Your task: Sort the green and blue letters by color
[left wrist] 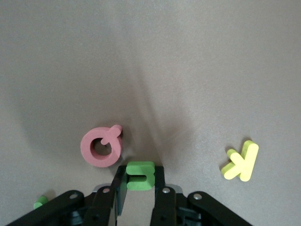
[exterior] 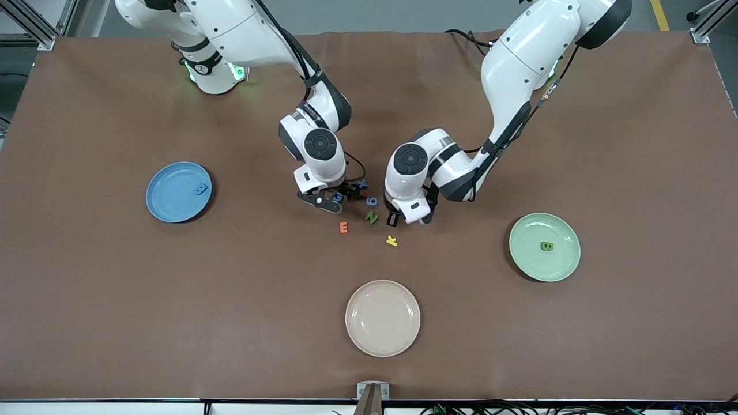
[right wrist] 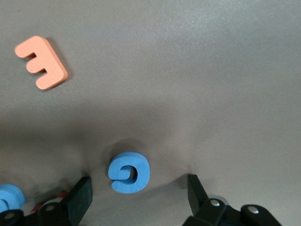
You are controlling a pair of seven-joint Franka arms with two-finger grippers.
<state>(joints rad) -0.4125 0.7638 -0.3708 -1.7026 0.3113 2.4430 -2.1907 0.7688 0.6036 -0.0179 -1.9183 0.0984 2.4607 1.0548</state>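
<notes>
In the left wrist view my left gripper (left wrist: 140, 172) is shut on a green u-shaped letter (left wrist: 140, 175) low at the table, beside a pink letter (left wrist: 101, 147). From the front that gripper (exterior: 399, 219) sits next to a green N (exterior: 372, 217). My right gripper (right wrist: 138, 186) stands open with a blue G (right wrist: 129, 172) lying between its fingertips, untouched. In the front view this gripper (exterior: 334, 197) straddles the G (exterior: 338, 197), with a blue 9 (exterior: 372, 201) and a blue X (exterior: 362, 184) close by. One blue letter (exterior: 200, 188) lies on the blue plate (exterior: 167, 202), one green letter (exterior: 546, 246) on the green plate (exterior: 562, 259).
An orange E (exterior: 343, 227) and a yellow K (exterior: 391, 240) lie just nearer the front camera than the grippers. A beige plate (exterior: 383, 317) sits near the table's front edge. The two wrists hang close together over the middle of the brown mat.
</notes>
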